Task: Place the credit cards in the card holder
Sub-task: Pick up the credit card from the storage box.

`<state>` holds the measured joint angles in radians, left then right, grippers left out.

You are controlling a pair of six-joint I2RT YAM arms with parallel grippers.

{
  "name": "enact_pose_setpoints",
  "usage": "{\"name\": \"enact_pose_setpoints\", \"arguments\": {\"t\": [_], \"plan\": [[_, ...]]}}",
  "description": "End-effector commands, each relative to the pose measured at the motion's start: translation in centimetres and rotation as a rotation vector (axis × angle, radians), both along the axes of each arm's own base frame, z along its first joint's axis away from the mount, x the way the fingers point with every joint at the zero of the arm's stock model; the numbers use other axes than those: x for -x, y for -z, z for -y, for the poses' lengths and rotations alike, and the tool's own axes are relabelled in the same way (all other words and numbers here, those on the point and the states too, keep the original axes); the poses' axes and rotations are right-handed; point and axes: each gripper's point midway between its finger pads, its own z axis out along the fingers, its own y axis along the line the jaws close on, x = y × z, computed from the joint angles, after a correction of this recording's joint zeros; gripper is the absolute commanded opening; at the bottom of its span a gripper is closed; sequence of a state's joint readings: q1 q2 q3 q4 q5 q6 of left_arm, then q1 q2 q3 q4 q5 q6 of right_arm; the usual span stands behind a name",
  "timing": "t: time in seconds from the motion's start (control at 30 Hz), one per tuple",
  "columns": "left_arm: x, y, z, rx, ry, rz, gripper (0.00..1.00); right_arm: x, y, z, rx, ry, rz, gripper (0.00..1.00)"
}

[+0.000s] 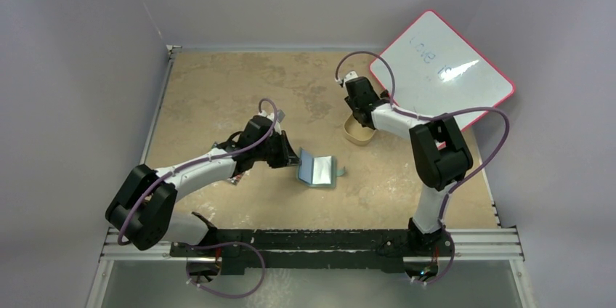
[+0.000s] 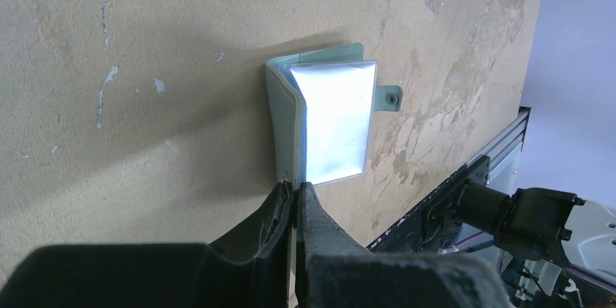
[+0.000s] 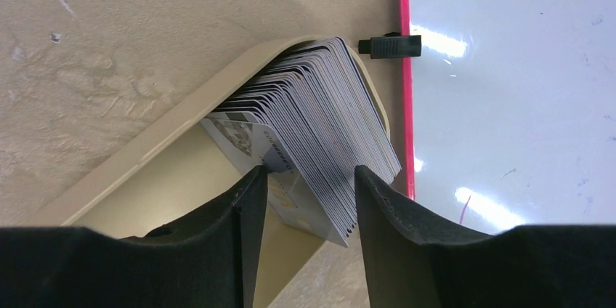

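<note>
A small dull-green folding wallet (image 1: 317, 171) is laid open near the middle of the tan stone-patterned bench (image 1: 218, 90). Its snap tab is turned toward the right edge and one flap is lifted. That flap's edge is pinched between the fully closed left jaws. A fanned stack of thin greyish cards (image 3: 319, 126) is stood in a tan oval tray (image 3: 145, 150) toward the right edge, just beside a pink-rimmed whiteboard (image 1: 443, 68). The stack is straddled by the half-parted right jaws; whether it is gripped cannot be told.

Green card holder (image 1: 317, 171) open, one flap raised, credit cards (image 3: 319, 126) stacked in tray (image 3: 145, 152)
</note>
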<state>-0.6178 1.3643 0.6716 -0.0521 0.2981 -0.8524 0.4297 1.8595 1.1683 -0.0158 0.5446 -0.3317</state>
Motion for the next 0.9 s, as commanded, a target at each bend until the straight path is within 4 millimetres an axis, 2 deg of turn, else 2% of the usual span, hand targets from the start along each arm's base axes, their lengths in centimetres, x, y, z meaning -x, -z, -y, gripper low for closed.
{"name": "enact_pose_setpoints", "arguments": {"t": [0.0, 0.4, 0.63, 0.87], "plan": [[-0.7, -2.7, 1.0, 0.065, 0.026, 0.085, 0.00, -1.5, -4.5, 0.5, -0.024, 0.056, 0.135, 0.48], [-0.8, -2.4, 1.1, 0.066, 0.018, 0.078, 0.00, -1.3, -5.2, 0.8, -0.024, 0.066, 0.151, 0.31], [-0.9, -2.3, 1.0, 0.063, 0.014, 0.078, 0.00, -0.9, -6.2, 0.2, -0.076, 0.058, 0.144, 0.13], [-1.1, -2.6, 1.1, 0.068, 0.005, 0.081, 0.00, 1.1, -8.6, -3.6, -0.303, -0.055, 0.078, 0.02]]}}
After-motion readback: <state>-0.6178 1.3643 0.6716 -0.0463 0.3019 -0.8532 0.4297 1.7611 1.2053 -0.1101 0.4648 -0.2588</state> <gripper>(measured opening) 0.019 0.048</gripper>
